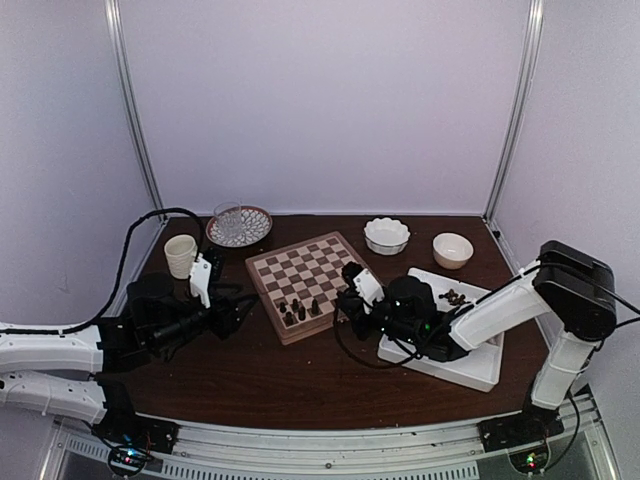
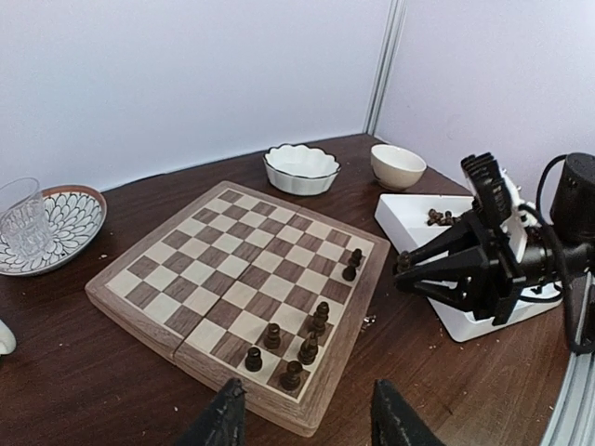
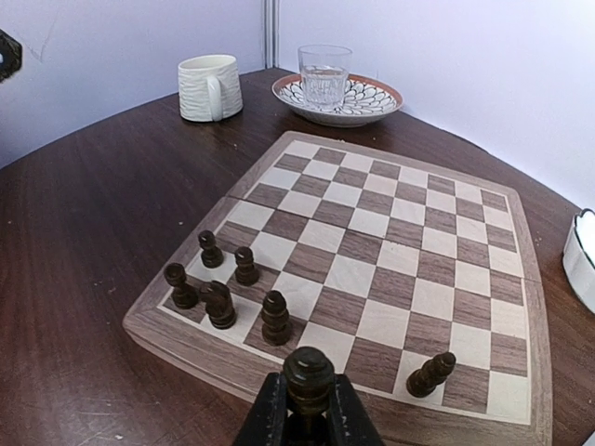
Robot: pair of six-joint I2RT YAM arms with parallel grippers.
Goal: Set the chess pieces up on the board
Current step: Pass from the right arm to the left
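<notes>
The checkered wooden board (image 1: pixel 305 282) lies mid-table; it also shows in the left wrist view (image 2: pixel 232 269) and the right wrist view (image 3: pixel 390 251). Several dark chess pieces (image 3: pixel 223 293) stand at its near corner, and one more (image 3: pixel 429 373) leans on the near row further right. My right gripper (image 3: pixel 309 409) is shut on a dark chess piece (image 3: pixel 309 376), held just off the board's near edge. My left gripper (image 2: pixel 302 413) is open and empty, close to the board's near corner. More dark pieces (image 1: pixel 455 297) lie in the white tray (image 1: pixel 470 365).
A white mug (image 1: pixel 181 255) and a patterned plate with a glass (image 1: pixel 238 224) stand at the back left. A scalloped white bowl (image 1: pixel 386 235) and a plain bowl (image 1: pixel 452 250) stand at the back right. The two arms face each other across the board's near corner.
</notes>
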